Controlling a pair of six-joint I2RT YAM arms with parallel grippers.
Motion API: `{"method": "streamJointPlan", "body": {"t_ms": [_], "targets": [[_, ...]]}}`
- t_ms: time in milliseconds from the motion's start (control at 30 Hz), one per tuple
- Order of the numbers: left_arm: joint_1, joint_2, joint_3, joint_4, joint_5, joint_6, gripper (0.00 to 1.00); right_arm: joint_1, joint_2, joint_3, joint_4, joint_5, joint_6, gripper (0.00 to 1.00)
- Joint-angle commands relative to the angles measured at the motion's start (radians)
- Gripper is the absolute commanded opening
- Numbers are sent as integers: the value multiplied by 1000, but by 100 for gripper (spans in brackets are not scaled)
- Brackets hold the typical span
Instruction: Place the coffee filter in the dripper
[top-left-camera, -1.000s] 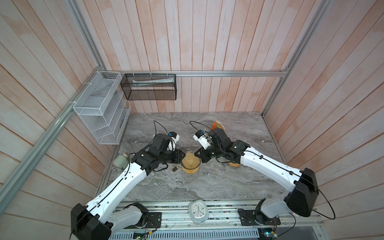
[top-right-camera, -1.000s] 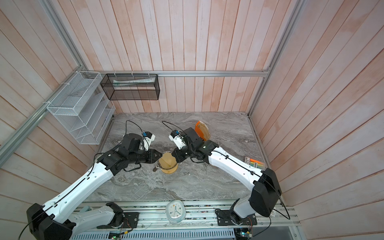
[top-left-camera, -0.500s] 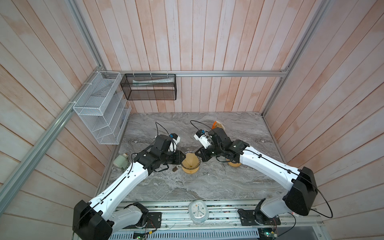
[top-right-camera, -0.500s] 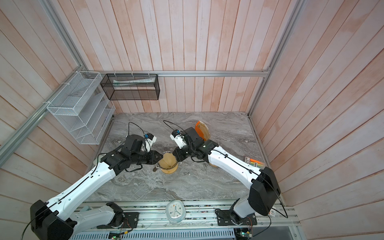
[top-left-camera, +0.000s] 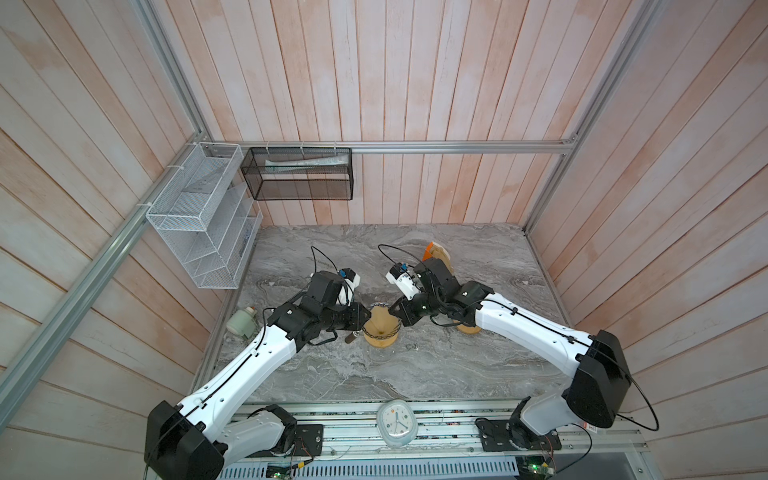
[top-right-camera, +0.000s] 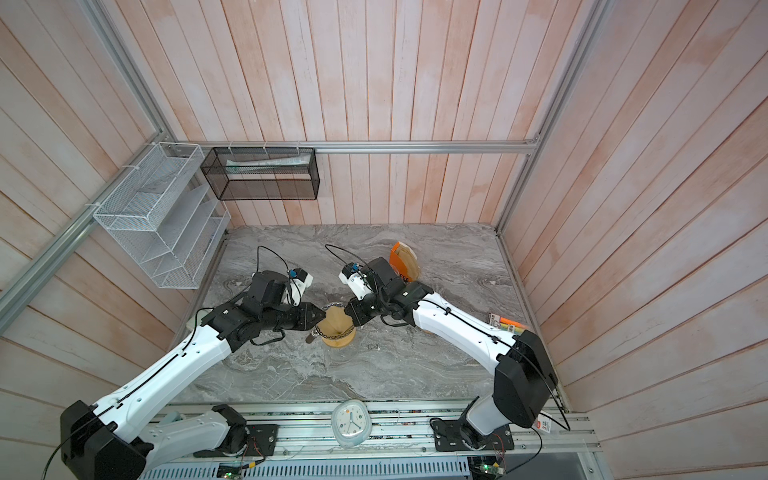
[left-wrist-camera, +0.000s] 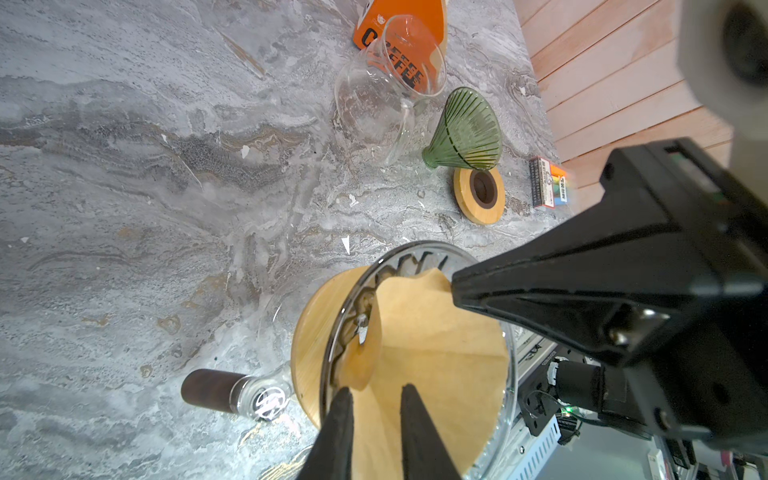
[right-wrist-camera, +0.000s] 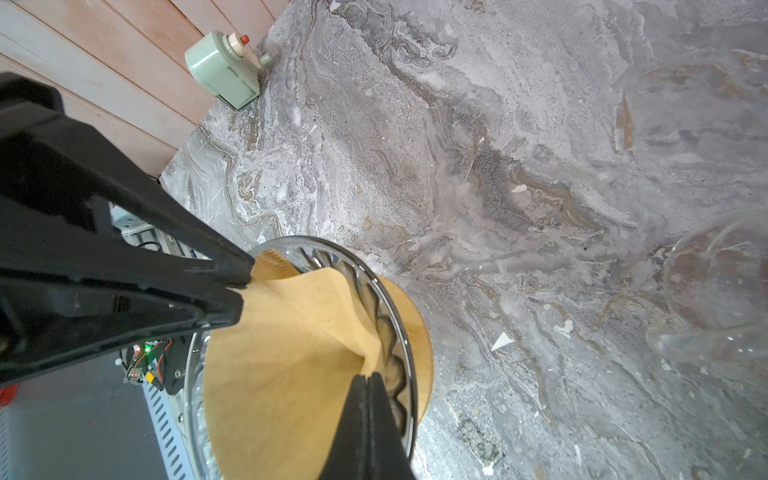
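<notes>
Where the grey marble table (top-left-camera: 415, 365) fills a cell of pale wooden planks framed by aluminium rails, the glass dripper (top-left-camera: 380, 332) stands near its middle with the brown coffee filter (left-wrist-camera: 432, 353) sitting inside. Narrowly parted, the left gripper (left-wrist-camera: 376, 401) straddles the filter's edge; the right gripper (right-wrist-camera: 368, 380) is closed on its opposite rim.

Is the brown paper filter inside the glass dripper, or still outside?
Inside, not fully seated: the filter sits within the dripper rim, one edge pinched by the right gripper.
</notes>
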Motion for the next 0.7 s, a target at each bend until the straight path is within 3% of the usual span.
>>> {"method": "streamJointPlan", "body": {"t_ms": [0, 667], "targets": [[-6, -16, -16, 18, 5, 1, 24, -3, 15, -14, -8, -2, 3, 4], [-5, -33, 33, -2, -17, 3, 24, -1, -17, 20, -30, 16, 2, 4]]}}
